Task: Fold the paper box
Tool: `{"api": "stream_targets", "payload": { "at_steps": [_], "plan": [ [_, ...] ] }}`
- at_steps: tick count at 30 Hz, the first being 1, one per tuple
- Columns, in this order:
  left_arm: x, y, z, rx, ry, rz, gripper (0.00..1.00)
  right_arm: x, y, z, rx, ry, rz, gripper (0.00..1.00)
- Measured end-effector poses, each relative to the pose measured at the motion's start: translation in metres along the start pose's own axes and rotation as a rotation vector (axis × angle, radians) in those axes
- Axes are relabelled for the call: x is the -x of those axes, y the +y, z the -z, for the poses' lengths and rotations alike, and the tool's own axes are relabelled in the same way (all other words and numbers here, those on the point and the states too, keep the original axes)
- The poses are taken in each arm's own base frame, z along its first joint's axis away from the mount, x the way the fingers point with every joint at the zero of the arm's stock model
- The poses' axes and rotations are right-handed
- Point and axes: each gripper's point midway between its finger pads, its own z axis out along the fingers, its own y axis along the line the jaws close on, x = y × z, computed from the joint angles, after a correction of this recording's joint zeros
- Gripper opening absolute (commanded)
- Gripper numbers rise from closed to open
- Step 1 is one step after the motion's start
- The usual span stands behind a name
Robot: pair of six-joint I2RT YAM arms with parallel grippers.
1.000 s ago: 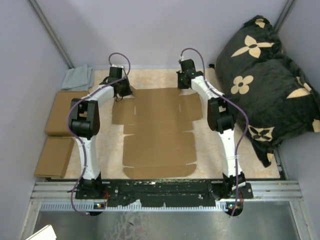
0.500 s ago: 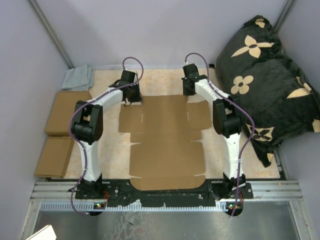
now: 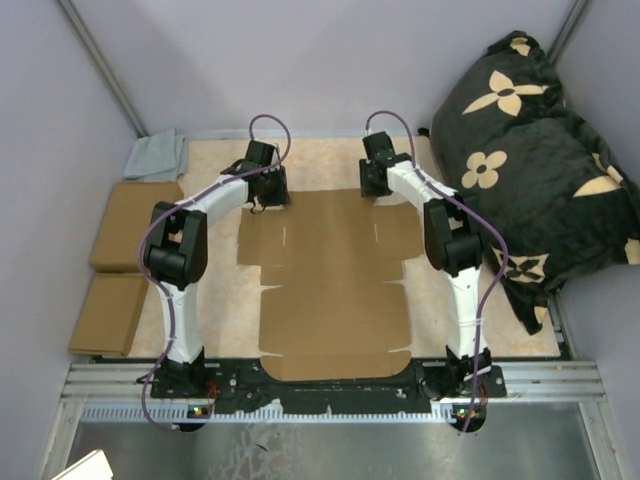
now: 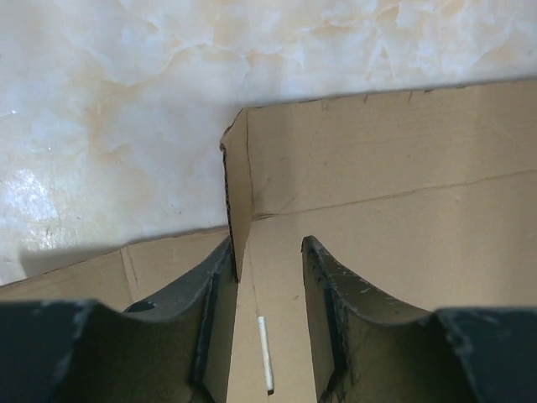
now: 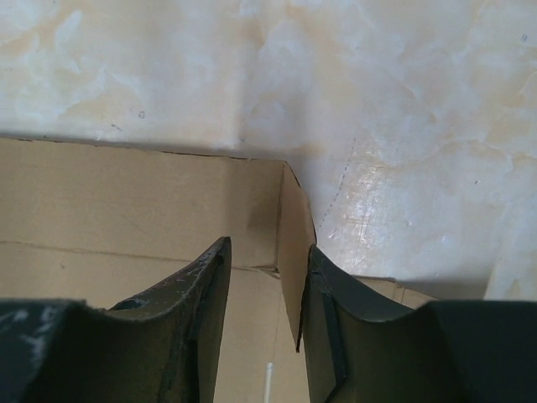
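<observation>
The paper box [image 3: 330,270] is a flat brown cardboard blank lying between my arms on the marbled table. My left gripper [image 3: 268,190] is at its far left corner and my right gripper [image 3: 375,183] at its far right corner. In the left wrist view the gripper [image 4: 267,260] is open, and a small corner flap [image 4: 237,201] stands upright against its left finger [image 4: 180,311]. In the right wrist view the gripper [image 5: 267,256] is open, and a corner flap [image 5: 294,243] stands upright against its right finger [image 5: 361,327]. Both sets of jaws straddle the flaps with a gap.
Two ready-made cardboard boxes [image 3: 125,225] [image 3: 108,313] lie along the left edge, with a grey cloth [image 3: 157,155] behind them. A black cushion with tan flowers [image 3: 540,160] fills the right side. A metal rail [image 3: 330,385] runs along the near edge.
The blank has slid to the right and nearer. Both grippers, already at its far corners, moved with it; in the last half second the right gripper shifted slightly left.
</observation>
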Motion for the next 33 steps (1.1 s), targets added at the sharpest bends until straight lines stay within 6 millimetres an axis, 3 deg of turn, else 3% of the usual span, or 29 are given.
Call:
{"api": "stream_targets", "payload": {
  "at_steps": [7, 14, 21, 27, 31, 33],
  "plan": [
    [0.016, -0.006, 0.006, -0.014, -0.037, -0.002, 0.43, 0.01, 0.005, 0.012, 0.018, -0.028, 0.0, 0.39],
    [0.019, -0.01, 0.007, -0.028, -0.042, -0.003, 0.43, 0.018, 0.012, 0.02, 0.06, -0.047, -0.003, 0.39],
    [0.038, -0.028, 0.009, -0.098, -0.082, -0.006, 0.43, 0.032, 0.029, 0.023, 0.126, -0.069, 0.0, 0.39],
    [0.049, -0.048, -0.005, -0.163, -0.102, -0.012, 0.43, 0.03, 0.041, 0.004, 0.166, -0.051, 0.003, 0.39],
    [0.035, -0.049, -0.023, -0.17, -0.062, 0.001, 0.43, 0.009, 0.043, -0.018, 0.17, 0.008, 0.004, 0.38],
    [0.023, -0.045, -0.035, -0.166, -0.03, 0.008, 0.42, 0.01, 0.045, -0.02, 0.18, 0.007, 0.002, 0.38]
  ]
}}
